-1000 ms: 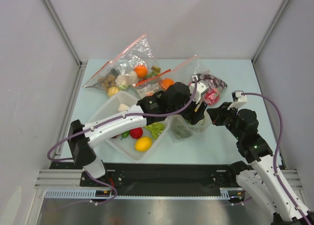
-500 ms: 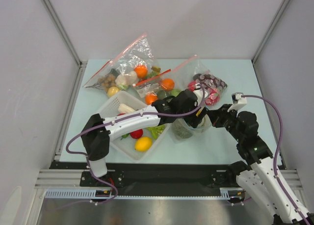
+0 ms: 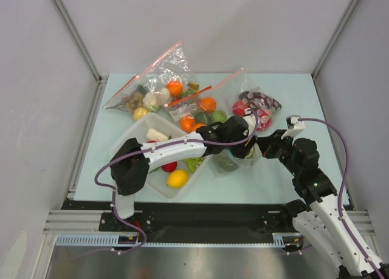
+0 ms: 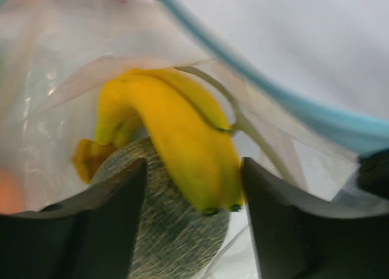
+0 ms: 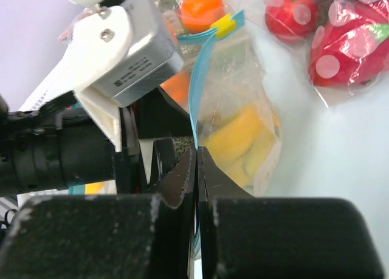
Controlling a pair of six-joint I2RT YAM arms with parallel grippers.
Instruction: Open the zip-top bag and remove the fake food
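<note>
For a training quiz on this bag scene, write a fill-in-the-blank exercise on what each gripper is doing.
The left gripper, open, straddles a yellow ____. Behind that fruit shows a netted grey-green ____. The right gripper is shut on the light ____ strip of the zip-top bag.
Missing words: banana; melon; blue.

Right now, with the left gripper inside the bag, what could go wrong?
1. The left gripper is open around the banana, which lies on the round melon; closing may make it slide off.
2. The right gripper pinches only the thin blue edge of the zip-top bag; pulling the banana out may tug the bag free.
3. Loose plastic beside the banana might get caught too.
</note>
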